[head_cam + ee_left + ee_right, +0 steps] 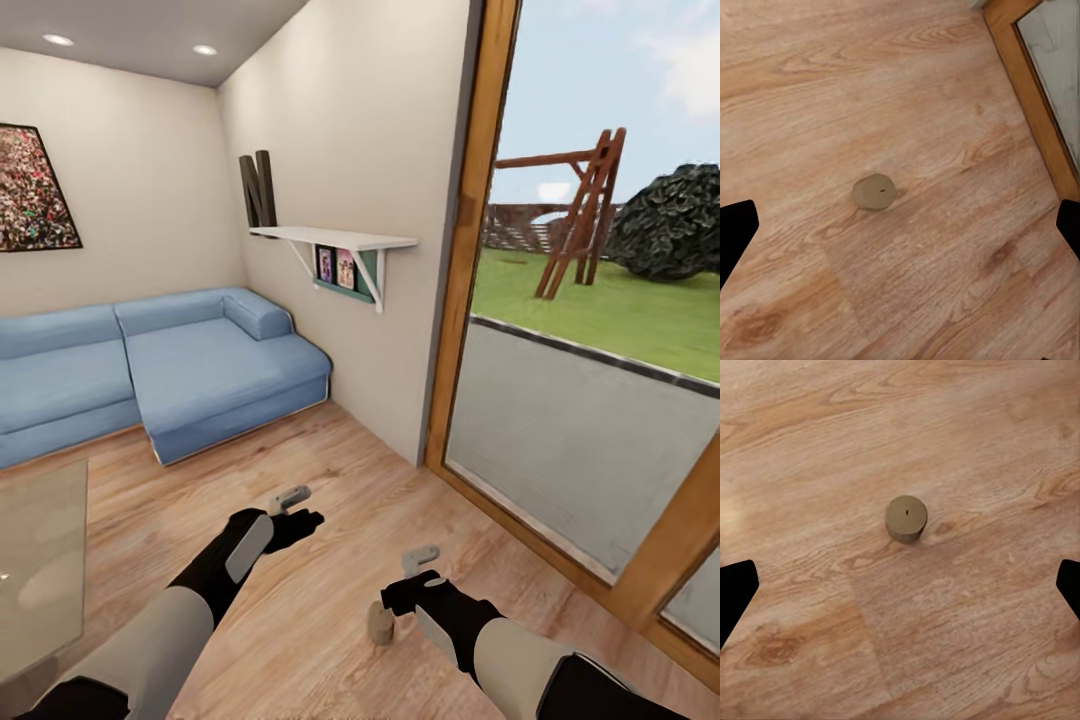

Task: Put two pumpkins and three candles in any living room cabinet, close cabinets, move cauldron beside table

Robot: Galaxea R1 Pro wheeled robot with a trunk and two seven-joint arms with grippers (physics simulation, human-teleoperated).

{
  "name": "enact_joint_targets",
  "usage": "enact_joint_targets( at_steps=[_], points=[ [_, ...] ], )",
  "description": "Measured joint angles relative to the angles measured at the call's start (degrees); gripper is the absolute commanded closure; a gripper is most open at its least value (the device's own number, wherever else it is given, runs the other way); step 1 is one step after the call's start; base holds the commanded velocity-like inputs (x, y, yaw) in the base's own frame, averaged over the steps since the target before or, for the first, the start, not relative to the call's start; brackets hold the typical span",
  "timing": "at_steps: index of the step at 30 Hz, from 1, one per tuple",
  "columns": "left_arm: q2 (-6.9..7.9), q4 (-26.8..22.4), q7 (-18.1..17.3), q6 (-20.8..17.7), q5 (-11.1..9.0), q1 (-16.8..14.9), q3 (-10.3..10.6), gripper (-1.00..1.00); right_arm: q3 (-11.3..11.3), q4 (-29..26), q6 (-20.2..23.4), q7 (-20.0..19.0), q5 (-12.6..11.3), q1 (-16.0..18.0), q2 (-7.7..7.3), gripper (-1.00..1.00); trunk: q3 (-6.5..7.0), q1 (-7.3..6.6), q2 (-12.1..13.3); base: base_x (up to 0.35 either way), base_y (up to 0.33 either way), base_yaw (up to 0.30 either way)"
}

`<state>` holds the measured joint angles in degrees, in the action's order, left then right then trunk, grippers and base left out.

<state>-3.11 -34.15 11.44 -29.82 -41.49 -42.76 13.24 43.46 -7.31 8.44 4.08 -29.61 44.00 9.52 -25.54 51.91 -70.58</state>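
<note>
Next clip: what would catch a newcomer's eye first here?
Probably the blue sofa against the far wall and the tall glass door on the right with the garden beyond. Nearer, a tan candle stands upright on the wood floor beside the right gripper.

The head camera sits high on the robot and looks forward and down across the wood floor (pixel 300 600), toward the blue sofa (pixel 180 370) and the big window (pixel 600 330). The left wrist camera looks almost straight down at the floor from high up, and so does the right wrist camera. All three views share one small candle (pixel 381 622) (pixel 874 192) (pixel 906 518) standing on the floor, and it looks a little nearer in the right wrist view.
</note>
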Motion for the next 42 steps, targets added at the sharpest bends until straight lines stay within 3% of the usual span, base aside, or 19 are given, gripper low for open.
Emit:
enact_joint_targets(
  at_steps=[7, 13, 17, 42],
  points=[
    [-0.09, -1.76, 0.24, -2.84, 0.27, 0.00, 0.08, -1.00, 0.08, -0.02, 0.02, -0.02, 0.02, 0.00, 0.00, -1.00, -1.77, 1.54, -2.81, 0.000, 0.000, 0.177],
    [-0.14, -3.86, 4.11, -2.72, 0.16, 0.00, 0.19, -1.00, 0.01, -0.02, 0.00, 0.04, -0.05, 0.00, -0.05, -1.00, -3.30, 2.86, -5.22, 0.000, 0.000, 0.175],
    [-0.27, -4.70, 4.56, -2.63, 0.08, 0.00, 0.29, -1.00, -0.10, 0.03, 0.02, 0.05, -0.15, 0.00, -0.08, -1.00, -4.33, 3.74, -6.82, 0.000, 0.000, 0.155],
    [-0.61, -4.79, 4.33, -2.69, 0.34, 0.00, 0.51, -1.00, -0.44, 0.08, 0.00, 0.47, -0.45, 0.00, -0.23, -1.00, -6.52, 3.74, -6.84, 0.129, -0.007, 0.082]
  ],
)
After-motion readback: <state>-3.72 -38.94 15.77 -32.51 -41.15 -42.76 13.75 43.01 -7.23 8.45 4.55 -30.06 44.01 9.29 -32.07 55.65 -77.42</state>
